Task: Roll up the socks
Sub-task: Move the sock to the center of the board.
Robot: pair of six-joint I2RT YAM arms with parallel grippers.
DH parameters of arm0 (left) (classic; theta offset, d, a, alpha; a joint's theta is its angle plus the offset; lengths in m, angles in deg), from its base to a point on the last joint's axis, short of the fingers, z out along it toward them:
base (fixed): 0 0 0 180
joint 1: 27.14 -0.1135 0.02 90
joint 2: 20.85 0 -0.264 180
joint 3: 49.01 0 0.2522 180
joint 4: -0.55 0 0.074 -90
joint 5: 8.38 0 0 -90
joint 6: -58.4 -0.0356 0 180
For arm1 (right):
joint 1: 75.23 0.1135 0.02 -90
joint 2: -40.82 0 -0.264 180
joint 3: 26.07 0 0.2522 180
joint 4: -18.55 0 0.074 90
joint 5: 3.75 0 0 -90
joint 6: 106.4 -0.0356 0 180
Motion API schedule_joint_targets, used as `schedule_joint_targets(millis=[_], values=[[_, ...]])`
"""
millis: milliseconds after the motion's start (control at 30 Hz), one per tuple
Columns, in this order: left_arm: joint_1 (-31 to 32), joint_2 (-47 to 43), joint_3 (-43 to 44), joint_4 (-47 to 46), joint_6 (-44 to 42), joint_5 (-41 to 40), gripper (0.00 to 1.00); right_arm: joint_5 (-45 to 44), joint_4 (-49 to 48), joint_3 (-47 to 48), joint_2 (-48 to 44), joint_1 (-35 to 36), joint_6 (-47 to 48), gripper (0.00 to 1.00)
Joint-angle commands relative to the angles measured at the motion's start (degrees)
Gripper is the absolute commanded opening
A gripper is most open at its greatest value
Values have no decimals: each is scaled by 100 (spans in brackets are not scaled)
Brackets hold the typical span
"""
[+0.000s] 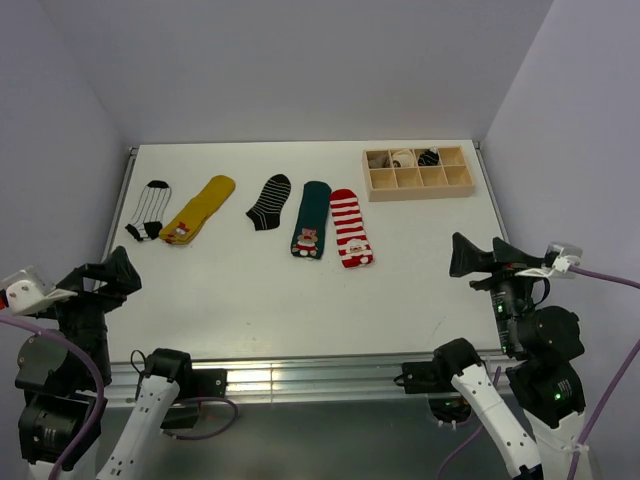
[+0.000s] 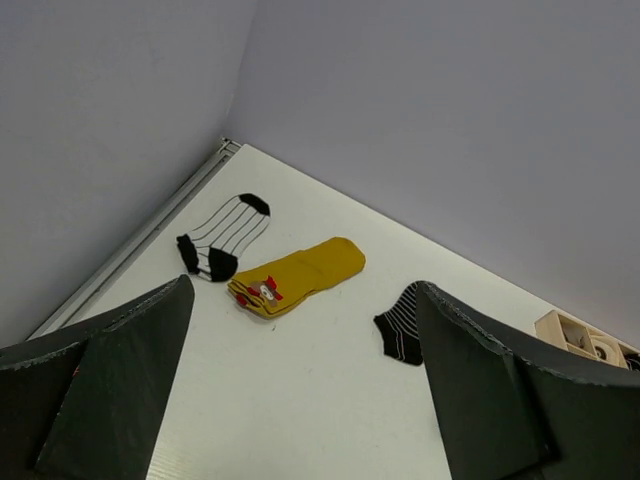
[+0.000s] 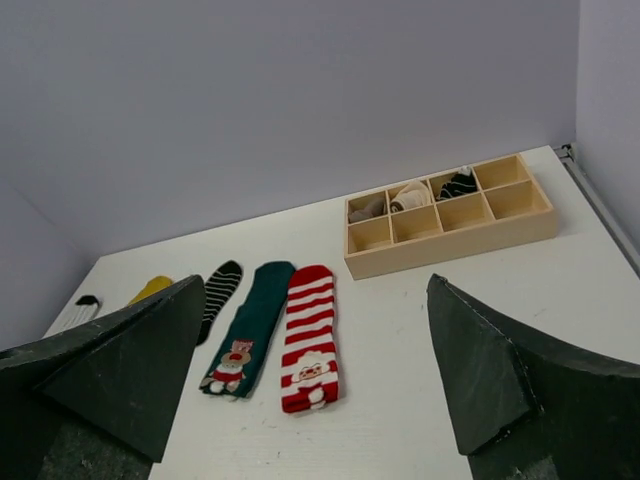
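- A white bench [image 1: 420, 260] is seen, with everything laid on it.
- A wooden box [image 1: 420, 192] with eight little spaces is set at the far right corner. Small rolled things are tucked into three of its back spaces.
- The left gripper [image 1: 128, 270] is held over the near left edge. Its fingers are spread wide apart and nothing is held.
- The right gripper [image 1: 458, 255] is held over the near right edge. It is spread wide too, and nothing is held.
- The socks are laid flat in a row across the far half of the bench.
- From the left, a white sock with black stripes [image 1: 148, 210] and a yellow sock [image 1: 200, 208] are placed side by side.
- A black sock with thin white stripes [image 1: 270, 201] is laid in the middle, a bit apart from the others.
- A dark green bear sock [image 1: 311, 218] and a red-and-white Santa sock [image 1: 350, 227] are laid right beside each other.
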Motion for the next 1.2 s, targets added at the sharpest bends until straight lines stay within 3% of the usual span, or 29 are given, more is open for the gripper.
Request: schedule_joint_targets(millis=[0, 267, 567, 700, 900, 1167], values=[[14, 52, 16, -139, 41, 45, 98, 105, -252, -27, 24, 47, 19, 98], [14, 96, -221, -244, 112, 194, 98, 509, -278, -115, 384, 47, -174, 98], [5, 552, -511, -297, 428, 729, 98, 1923, -418, -343, 1403, 47, -490, 100], [5, 1166, -590, -288, 630, 1178, 98, 2645, -866, -616, 2053, 47, -596, 100], [14, 2063, -625, -428, 683, 1687, 99, 3252, -1367, -757, 3424, 74, -561, 91], [5, 2530, -1073, -1404, 903, 2101, 100, 2857, -1886, -362, 5426, 477, -175, 81]])
